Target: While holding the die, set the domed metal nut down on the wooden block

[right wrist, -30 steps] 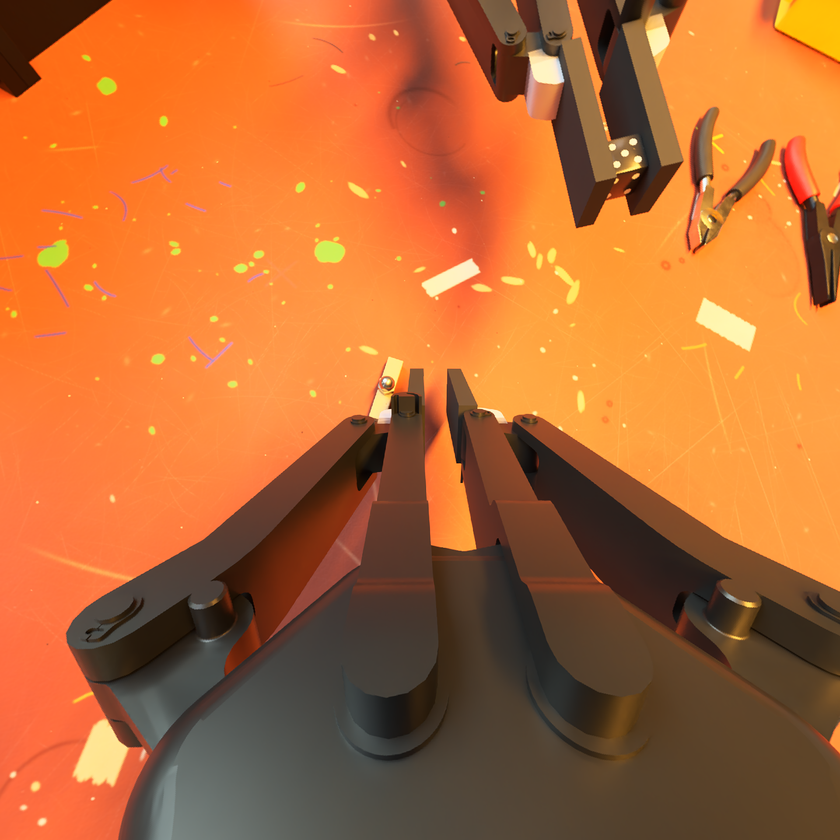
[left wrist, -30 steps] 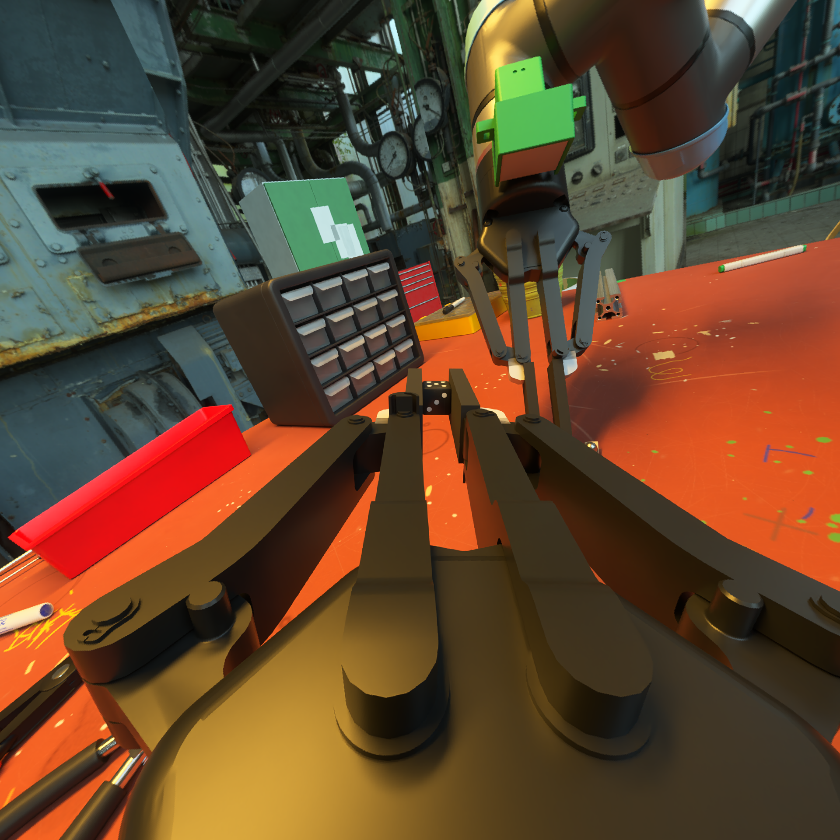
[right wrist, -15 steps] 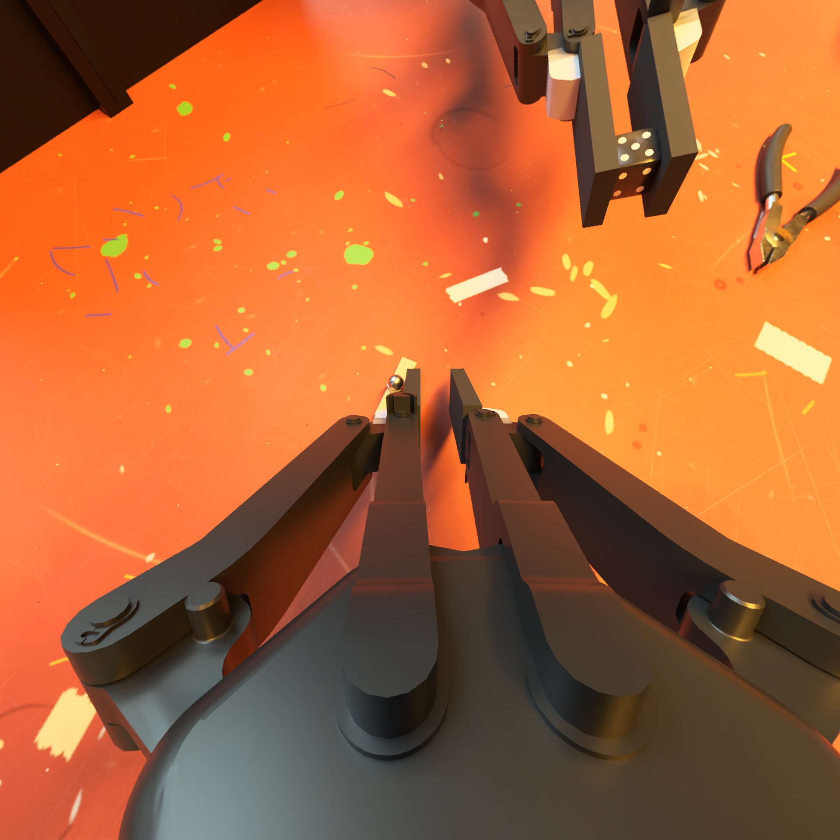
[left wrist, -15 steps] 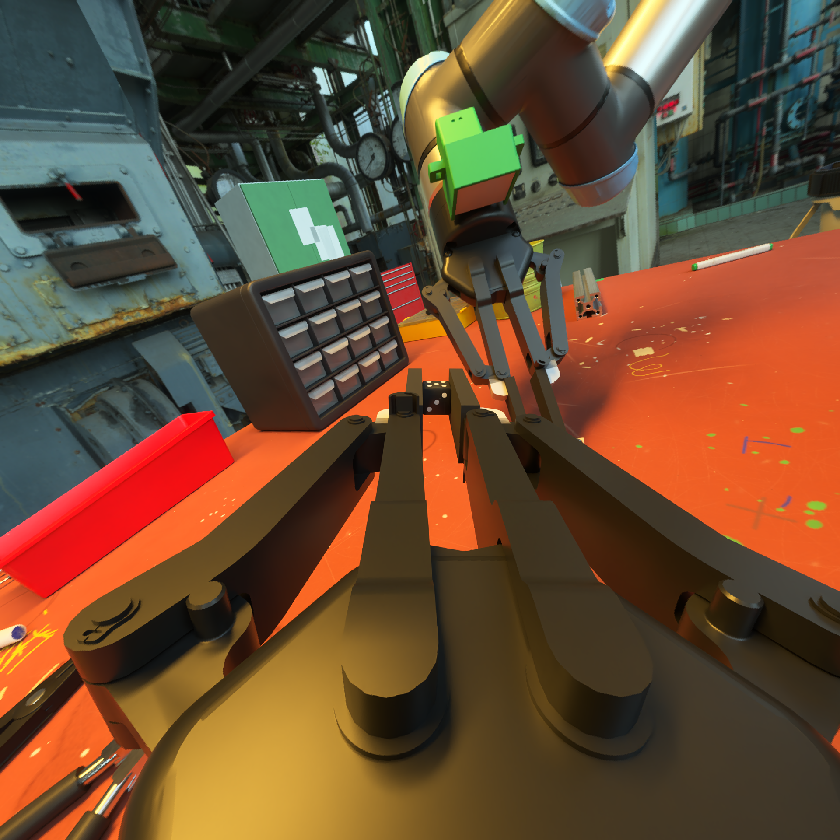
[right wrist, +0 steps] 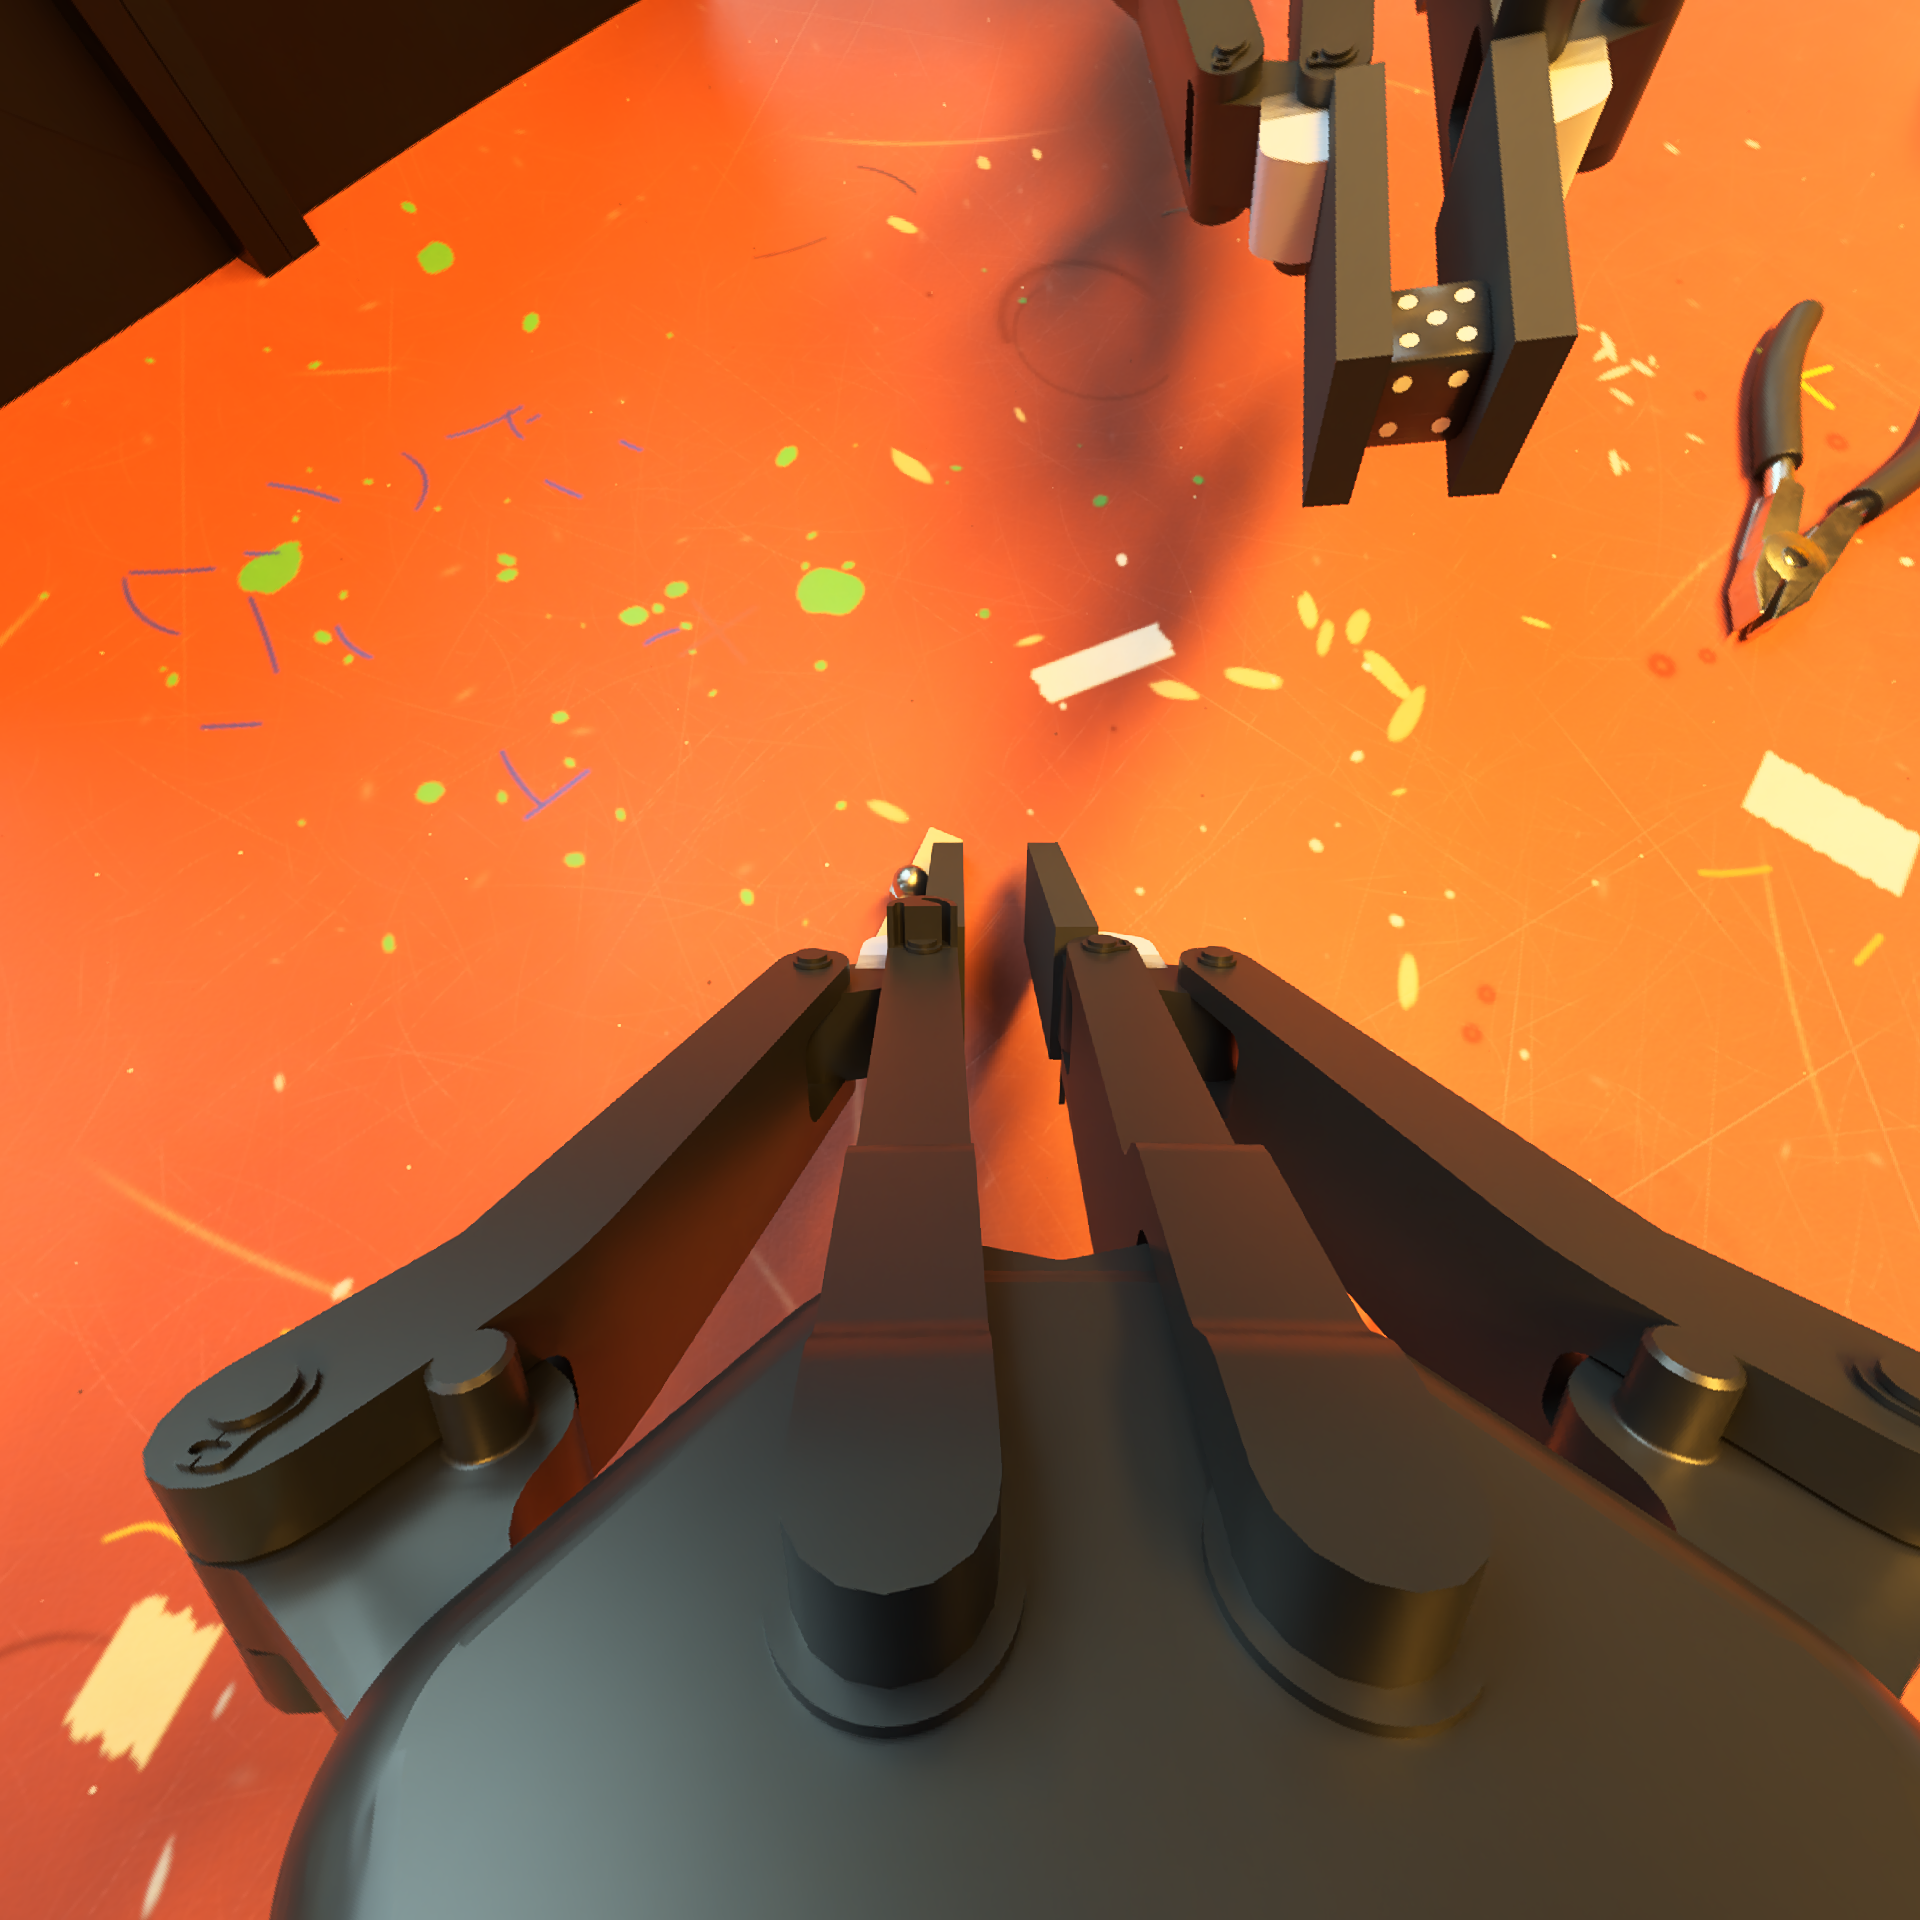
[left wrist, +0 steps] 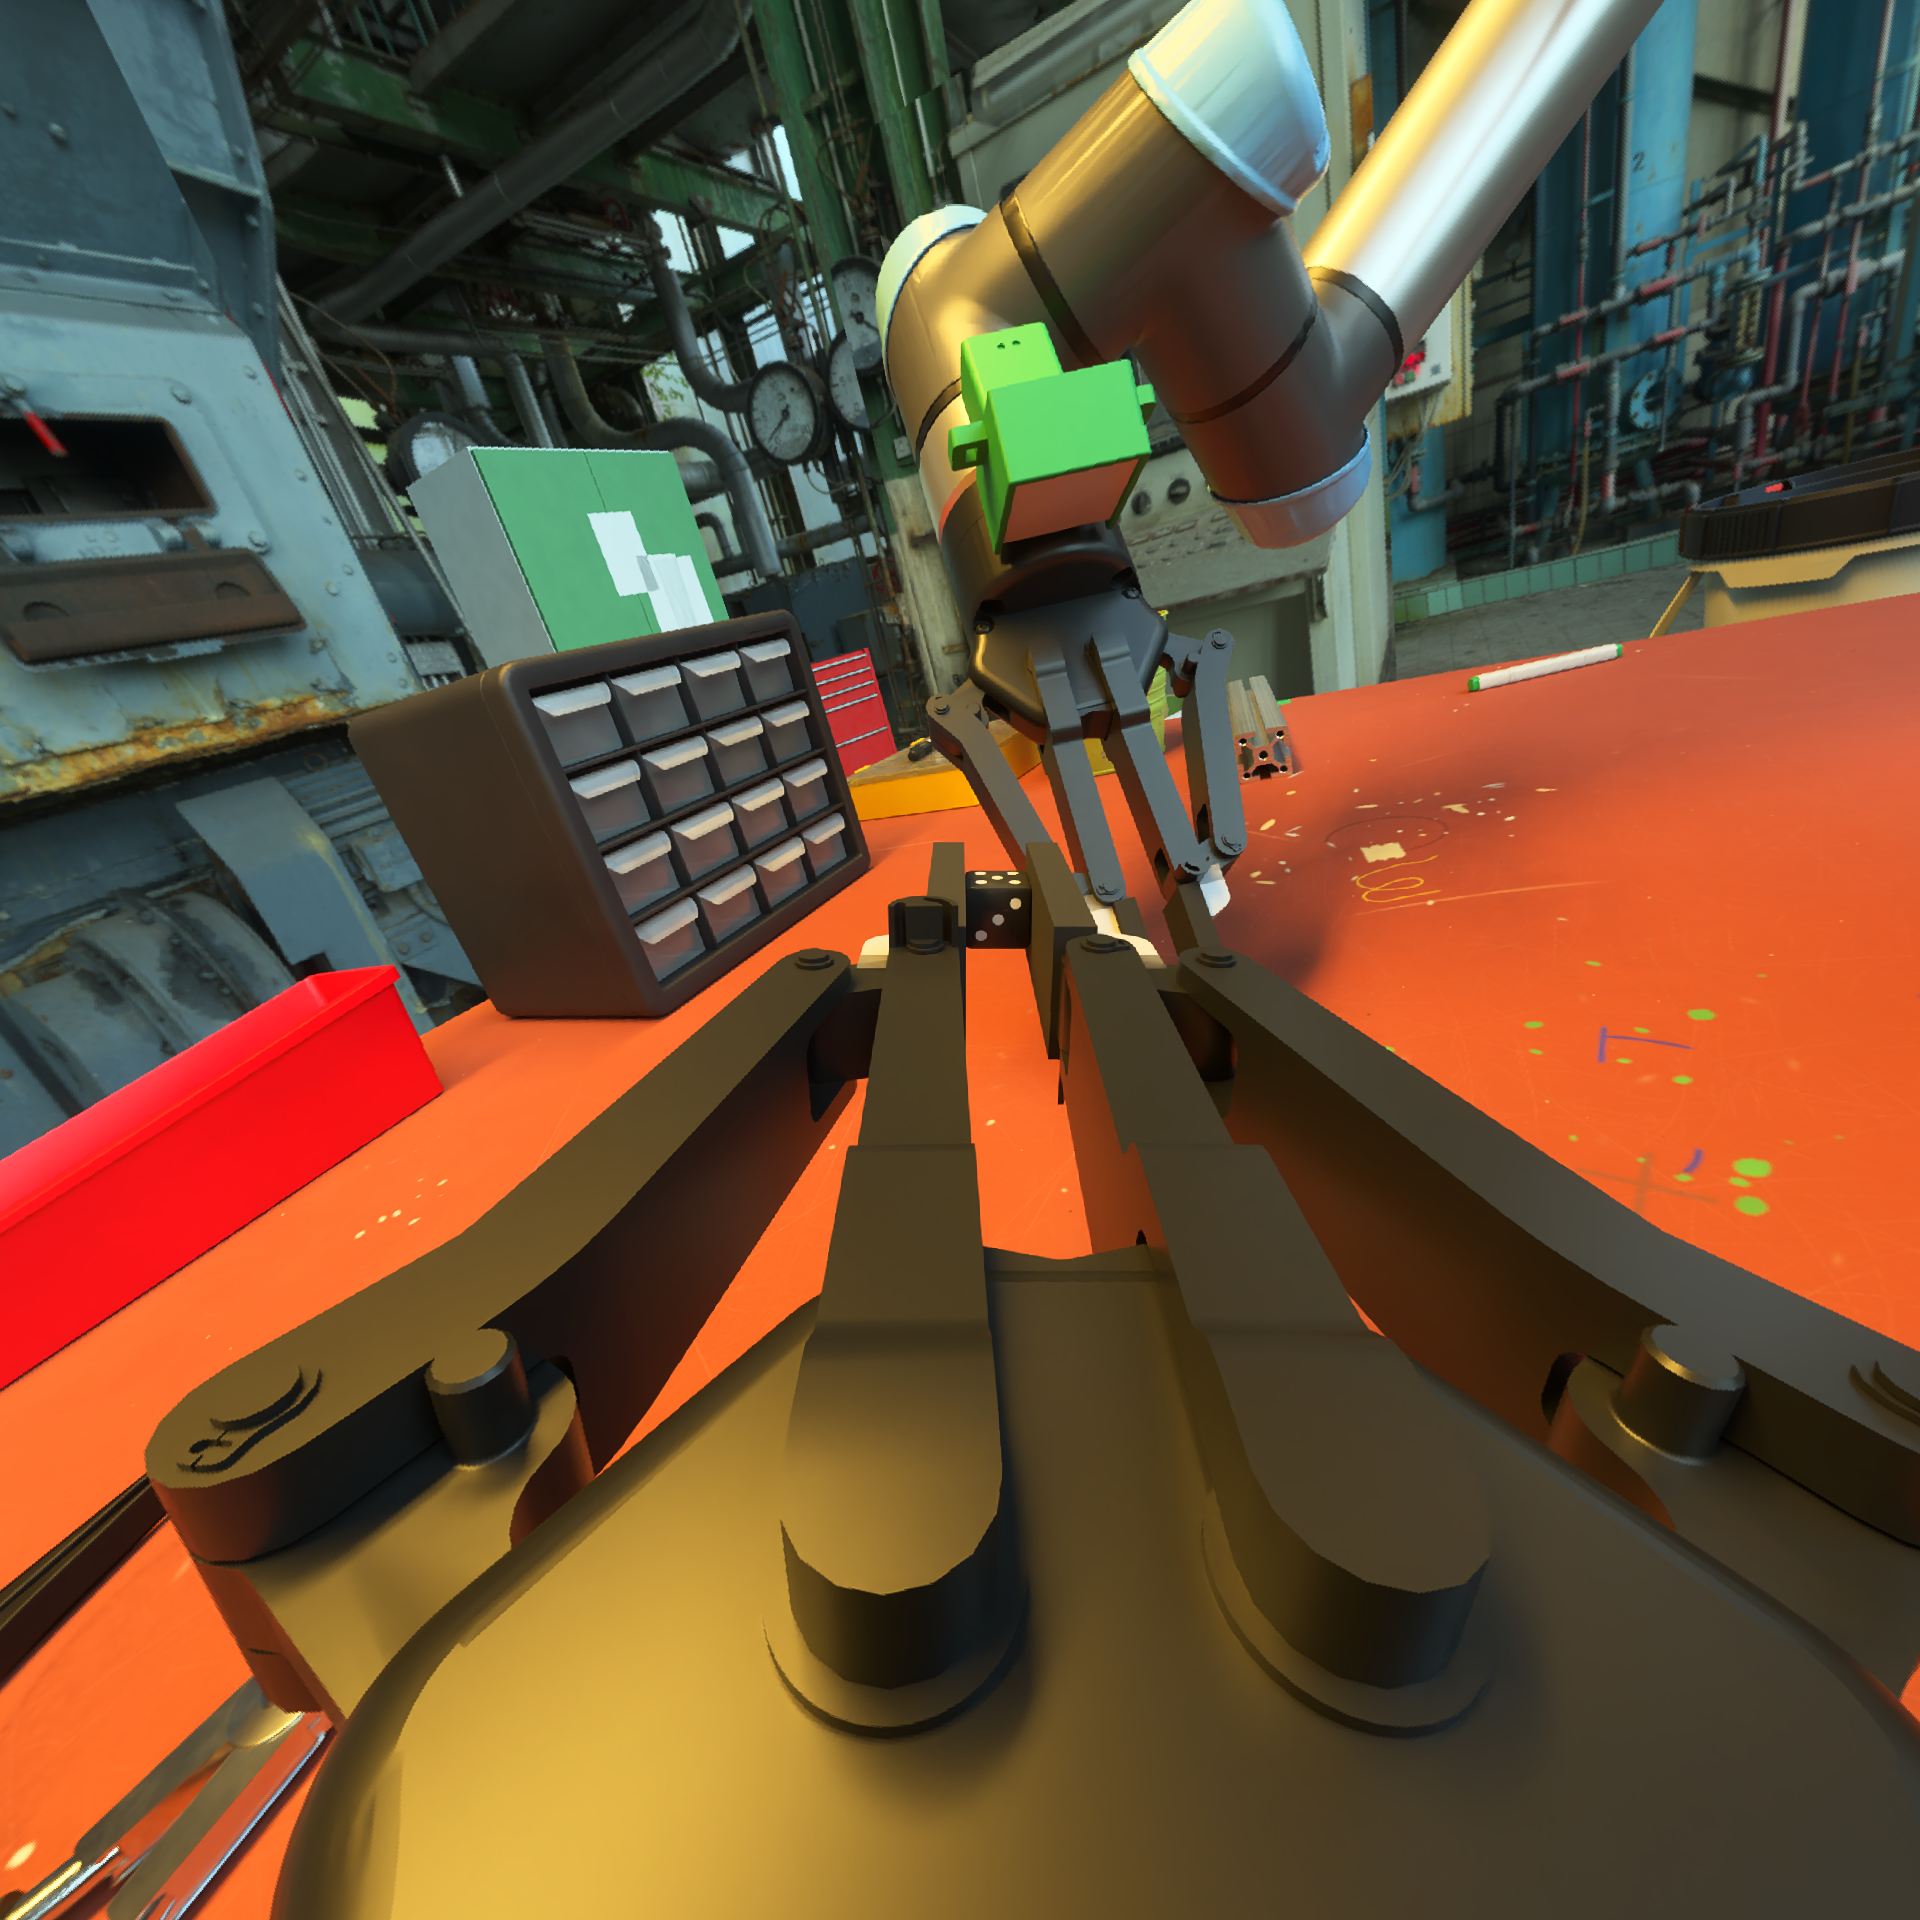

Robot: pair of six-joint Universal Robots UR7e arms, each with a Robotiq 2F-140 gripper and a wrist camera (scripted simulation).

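My left gripper (left wrist: 997,868) is shut on a black die (left wrist: 995,914) with white pips, held above the orange table (left wrist: 1558,987). It also shows in the right wrist view (right wrist: 1434,457), at the top right with the die (right wrist: 1436,348). My right gripper (right wrist: 994,862) points down at the table, its jaws slightly apart with nothing between them. A small domed metal nut (right wrist: 909,881) sits on a pale wooden block (right wrist: 940,836), just left of my left fingertip (right wrist: 948,868). The finger hides most of the block. In the left wrist view the right gripper (left wrist: 1153,894) hangs just beyond the die.
A brown drawer cabinet (left wrist: 623,800) and a red bin (left wrist: 208,1101) stand to the left. An aluminium profile (left wrist: 1262,727) and a marker (left wrist: 1548,665) lie farther back. Pliers (right wrist: 1787,488) lie right of the left gripper. The cabinet's dark corner (right wrist: 156,156) shows at the top left.
The right wrist view has shifted, so the cabinet corner reaches farther in at top left and the left gripper with the die looks larger. The nut stays on the block.
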